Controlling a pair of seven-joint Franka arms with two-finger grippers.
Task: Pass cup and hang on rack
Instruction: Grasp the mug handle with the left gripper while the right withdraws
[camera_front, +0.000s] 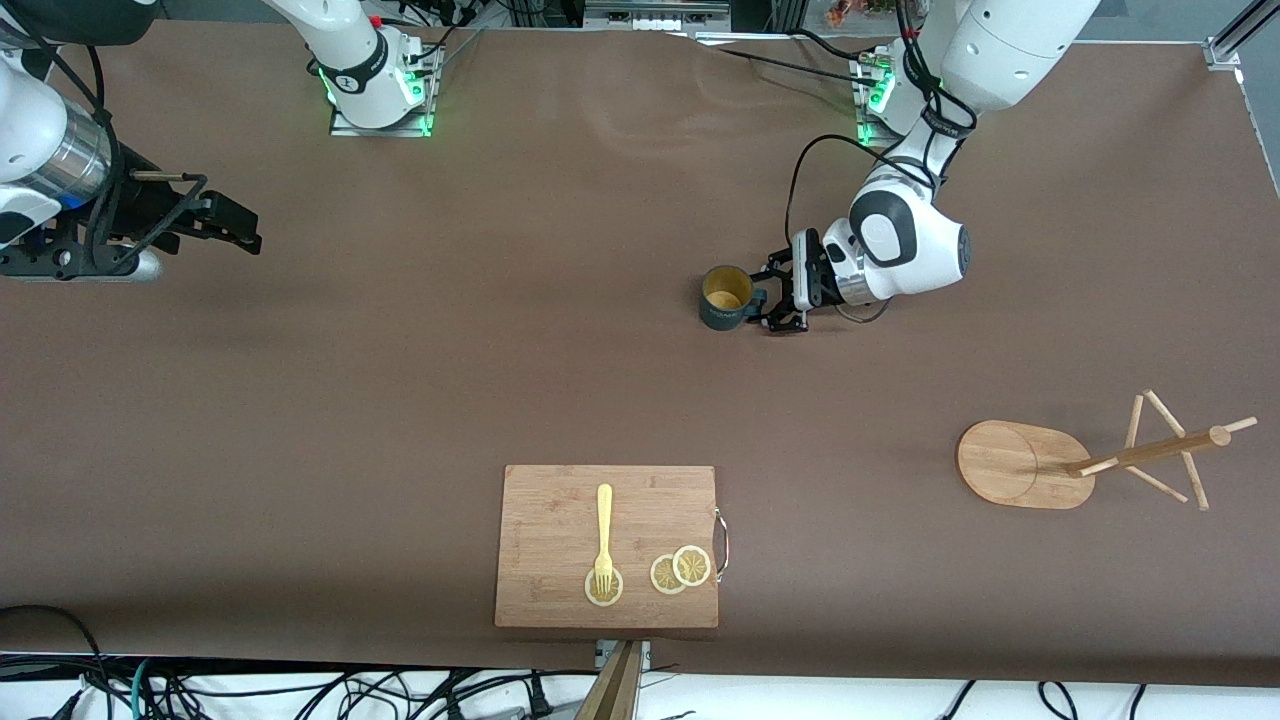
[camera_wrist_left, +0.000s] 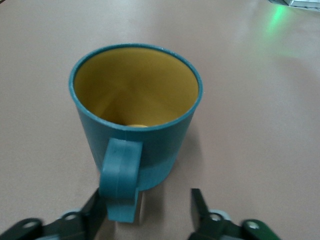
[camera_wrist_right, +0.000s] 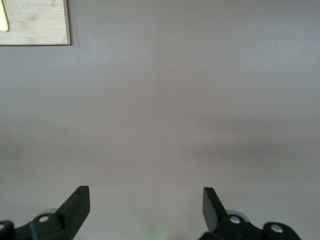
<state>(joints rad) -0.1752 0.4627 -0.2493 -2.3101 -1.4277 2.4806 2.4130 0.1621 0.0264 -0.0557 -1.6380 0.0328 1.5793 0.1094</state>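
Left gripper (camera_front: 768, 300) low at the cup (camera_front: 724, 297), fingers (camera_wrist_left: 97, 212) apart, nothing clamped. Cup upright on the bench (camera_front: 400, 350), handle (camera_wrist_left: 120, 180) turned toward the wrist. Handle not centred in the gap: pressed close against one finger, perhaps touching it, with open space on to the second finger.

Likely trouble on closing from this offset: the nearer finger meeting the handle first and nudging it sideways, spinning the cup about its base or skidding it over the smooth bench before the second finger arrives. A grip caught only on the handle's outer edge, not across its full depth, would probably let the cup swing and droop once lifted, and the smooth wall gives nothing extra to hold. Pushing further forward without centring risks one finger tip striking the cup wall and tipping it.

Right gripper (camera_front: 235, 225) waiting over bare bench well away from the left fingers, its own fingers (camera_wrist_right: 75, 207) spread and empty.

Rack (camera_front: 1090, 460) well apart from both sets of fingers, toward the left arm's end; its pegs are thin and angled, so a tilted cup would probably make threading the handle harder.

Cutting board (camera_front: 607, 546) with fork (camera_front: 604, 540) and lemon slices (camera_front: 681, 569) clear of any likely path.
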